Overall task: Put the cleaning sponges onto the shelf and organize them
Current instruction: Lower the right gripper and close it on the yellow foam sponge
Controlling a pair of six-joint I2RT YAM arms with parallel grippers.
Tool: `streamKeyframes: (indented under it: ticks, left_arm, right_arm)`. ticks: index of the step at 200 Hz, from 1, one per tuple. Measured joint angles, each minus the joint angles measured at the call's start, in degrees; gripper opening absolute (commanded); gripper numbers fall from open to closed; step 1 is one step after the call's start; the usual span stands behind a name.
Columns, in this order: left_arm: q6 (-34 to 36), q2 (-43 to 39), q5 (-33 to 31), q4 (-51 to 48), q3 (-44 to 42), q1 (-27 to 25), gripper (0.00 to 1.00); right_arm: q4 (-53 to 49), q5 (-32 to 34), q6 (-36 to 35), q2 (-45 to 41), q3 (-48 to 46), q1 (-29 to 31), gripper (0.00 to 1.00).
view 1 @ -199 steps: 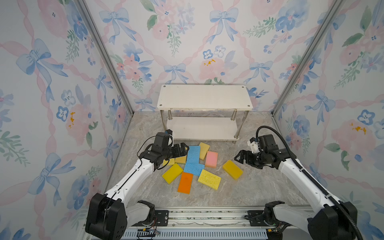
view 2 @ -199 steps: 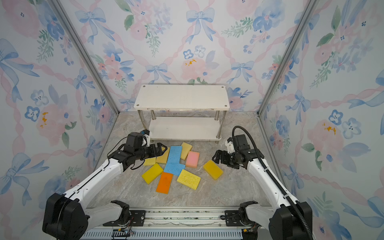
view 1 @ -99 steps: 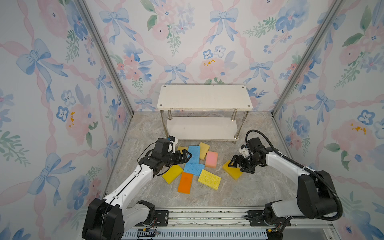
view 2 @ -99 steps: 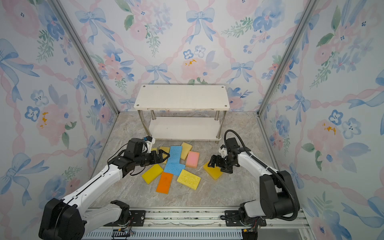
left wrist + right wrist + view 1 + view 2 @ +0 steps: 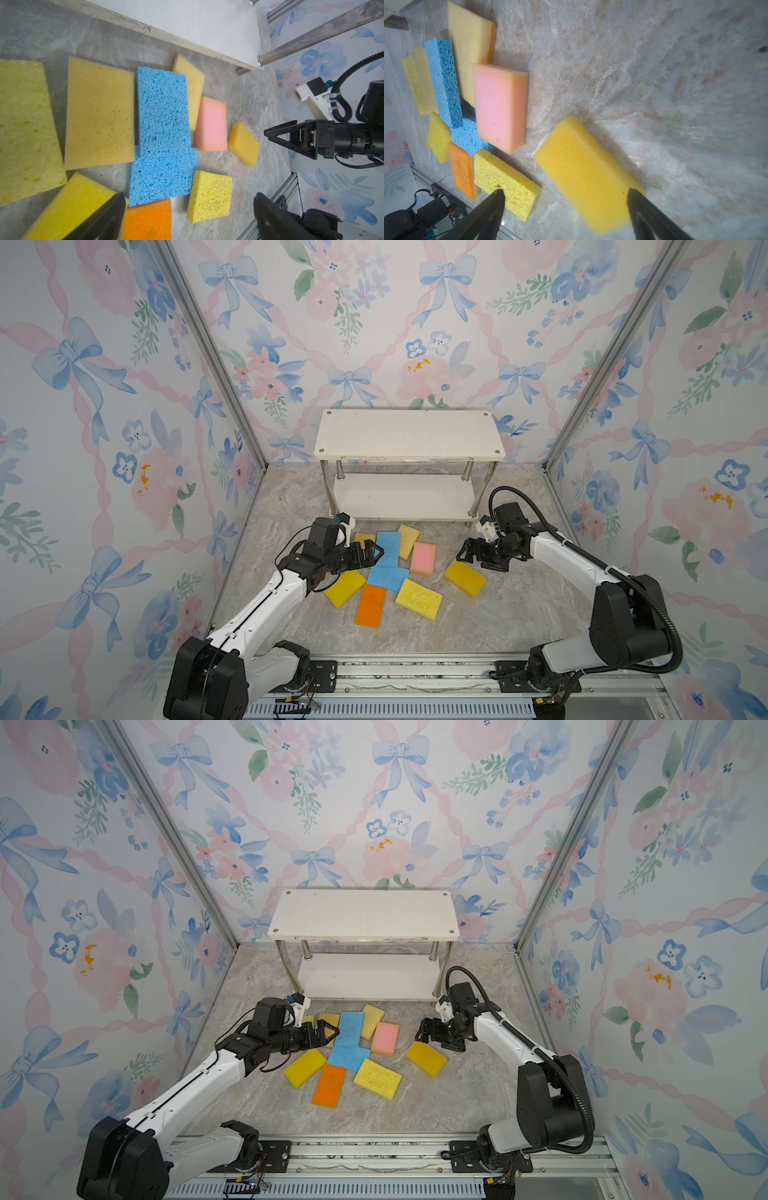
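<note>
No readable text or labels appear anywhere.

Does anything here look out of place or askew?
Yes. The sponges lie jumbled at mixed angles on the floor before the shelf, none on it. One blue sponge overlaps the other blue sponge; a deep-yellow sponge lies apart.

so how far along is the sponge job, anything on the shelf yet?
Done: nothing; both boards of the shelf are bare. In hand: nothing held. The left end effector is open over the pile; the right end effector is open next to the loose yellow sponge, not gripping it. Left: all ten sponges lie on the floor in front of the shelf, so every placement remains.
</note>
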Motion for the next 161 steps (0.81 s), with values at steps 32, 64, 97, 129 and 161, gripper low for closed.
streamKeyframes:
  ticks: [32,64,97,129,161]
  left_arm:
    - [0.0,1.0,0.0,0.0,0.0,0.0,0.98]
    - [-0.1,1.7,0.0,0.3,0.1,0.0,0.98]
    - [-1.2,2.2,-0.4,0.4,0.2,0.0,0.98]
    - [-1.5,2.5,-0.7,0.7,0.3,0.0,0.98]
    - [-1.5,3.6,-0.7,1.1,0.3,0.0,0.98]
  right_arm:
    - [0.3,-0.2,-1.4,4.3,0.7,-1.7,0.96]
    - [0.9,-2.5,-2.5,9.0,0.7,-2.3,0.96]
    - [1.9,-6.1,-2.4,9.8,0.4,-2.1,0.97]
    - [3.5,-8.7,-1.3,8.9,-2.6,-1.3,0.97]
    - [3.7,-8.1,1.1,6.8,-5.2,2.4,0.95]
